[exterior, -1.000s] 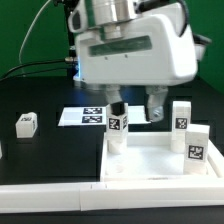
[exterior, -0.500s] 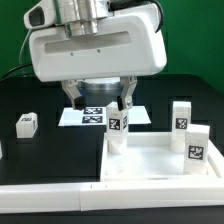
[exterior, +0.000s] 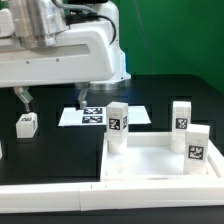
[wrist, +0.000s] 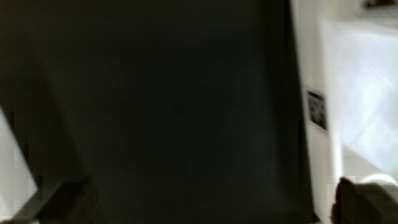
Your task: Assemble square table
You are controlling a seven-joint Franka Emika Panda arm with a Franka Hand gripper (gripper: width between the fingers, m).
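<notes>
The gripper (exterior: 52,99) hangs spread wide and empty over the black counter (exterior: 55,145), high up and to the side of a loose leg (exterior: 26,124). The square plate (exterior: 160,160) lies apart toward the exterior view's right — three legs (exterior: 118,126) stand upright on it.

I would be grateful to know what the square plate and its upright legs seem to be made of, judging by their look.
The square plate looks like matte white plastic: smooth, even, no grain. The upright legs look the same, with black-and-white printed tags, probably paper stickers. From looks alone, painted wood remains possible.
</notes>
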